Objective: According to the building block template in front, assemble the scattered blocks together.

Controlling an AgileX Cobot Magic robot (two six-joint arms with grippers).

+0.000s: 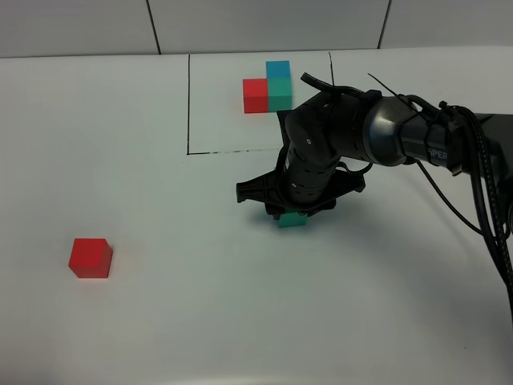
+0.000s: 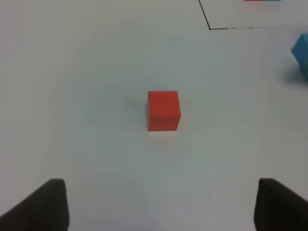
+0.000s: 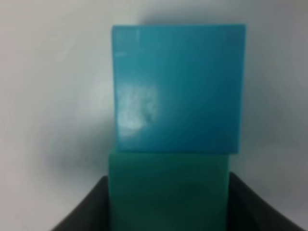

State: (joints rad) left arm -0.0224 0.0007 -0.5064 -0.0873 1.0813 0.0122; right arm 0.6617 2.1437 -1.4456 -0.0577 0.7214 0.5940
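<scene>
The building block template (image 1: 268,87), a red, teal-green and blue L of cubes, sits inside black lines at the back. Of the scattered blocks, the red cube (image 1: 90,257) (image 2: 163,110) lies alone at the front left. My left gripper (image 2: 161,207) is open and short of it. My right gripper (image 1: 292,213) (image 3: 168,204) is shut on the teal-green cube (image 1: 292,220) (image 3: 168,187) at mid-table. The sky-blue cube (image 3: 178,86) (image 2: 301,47) sits flush against the green one. In the exterior view the right arm hides it.
The black frame line (image 1: 188,104) runs just behind the right arm. The table is plain white, and a pale wall rises behind it. The right arm's cables (image 1: 489,208) hang along the right edge.
</scene>
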